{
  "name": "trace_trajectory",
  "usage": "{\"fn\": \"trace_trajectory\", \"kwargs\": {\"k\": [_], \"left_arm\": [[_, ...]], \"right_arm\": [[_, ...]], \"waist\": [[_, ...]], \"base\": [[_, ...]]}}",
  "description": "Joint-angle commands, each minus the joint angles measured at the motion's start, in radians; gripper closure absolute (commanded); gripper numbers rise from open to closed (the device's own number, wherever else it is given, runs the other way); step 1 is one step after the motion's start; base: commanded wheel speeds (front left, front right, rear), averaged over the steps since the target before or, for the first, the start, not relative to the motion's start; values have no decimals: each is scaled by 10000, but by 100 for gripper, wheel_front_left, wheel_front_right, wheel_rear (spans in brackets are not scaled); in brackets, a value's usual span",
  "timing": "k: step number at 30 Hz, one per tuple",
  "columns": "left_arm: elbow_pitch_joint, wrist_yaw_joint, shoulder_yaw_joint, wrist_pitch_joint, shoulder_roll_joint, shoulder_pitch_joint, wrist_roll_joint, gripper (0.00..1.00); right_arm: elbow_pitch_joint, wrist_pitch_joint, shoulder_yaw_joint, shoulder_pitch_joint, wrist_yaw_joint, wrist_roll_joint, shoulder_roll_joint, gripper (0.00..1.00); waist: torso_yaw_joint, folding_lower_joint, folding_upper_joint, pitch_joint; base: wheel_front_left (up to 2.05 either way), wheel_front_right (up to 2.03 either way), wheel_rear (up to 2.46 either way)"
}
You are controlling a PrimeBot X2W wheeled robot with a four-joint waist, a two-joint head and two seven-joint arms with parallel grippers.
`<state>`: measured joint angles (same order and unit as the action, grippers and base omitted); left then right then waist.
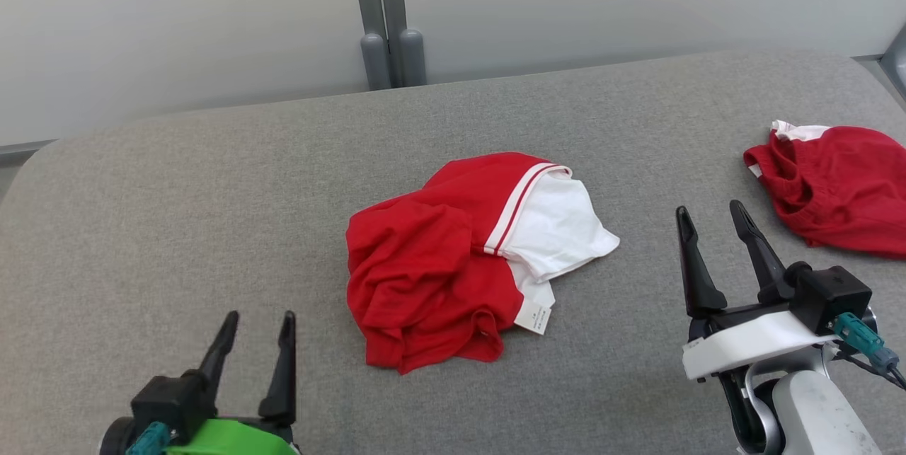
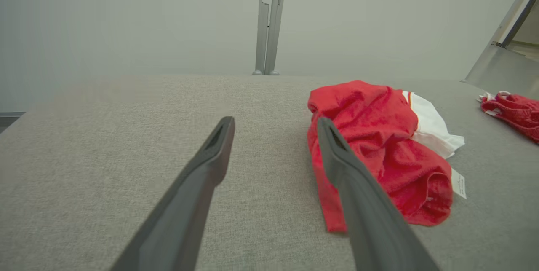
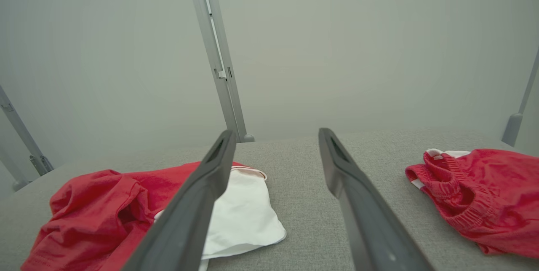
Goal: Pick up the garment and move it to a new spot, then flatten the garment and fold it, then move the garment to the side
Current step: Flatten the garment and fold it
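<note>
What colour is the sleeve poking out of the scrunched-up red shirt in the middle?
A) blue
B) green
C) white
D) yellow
C: the sleeve sticking out at the side of the red shirt is plain white.

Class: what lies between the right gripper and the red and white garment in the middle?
Only bare grey cushion, as the head view shows; the right gripper stands apart from the garment.
</note>
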<state>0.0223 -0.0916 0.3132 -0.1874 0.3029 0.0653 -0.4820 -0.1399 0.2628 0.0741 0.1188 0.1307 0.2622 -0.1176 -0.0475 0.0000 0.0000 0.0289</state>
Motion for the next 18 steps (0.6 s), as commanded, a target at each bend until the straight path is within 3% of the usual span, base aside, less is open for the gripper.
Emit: {"fn": "trace_trajectory", "kwargs": {"k": [1, 8, 18], "left_arm": [[90, 157, 113, 174, -94, -234, -117, 0], [1116, 1416, 1110, 2285, -729, -1028, -1515, 0], [2298, 1973, 1572, 3184, -1317, -1969, -2553, 0]], "right_arm": [[30, 28, -14, 106, 1, 36, -59, 0], [51, 27, -56, 351, 1, 31, -67, 0], [156, 27, -119, 621, 1, 60, 10, 0]], "waist": [[-9, 0, 0, 56], [-214, 0, 0, 307], [-771, 0, 0, 917]], "base": [[0, 0, 0], [0, 0, 0], [0, 0, 0]]}}
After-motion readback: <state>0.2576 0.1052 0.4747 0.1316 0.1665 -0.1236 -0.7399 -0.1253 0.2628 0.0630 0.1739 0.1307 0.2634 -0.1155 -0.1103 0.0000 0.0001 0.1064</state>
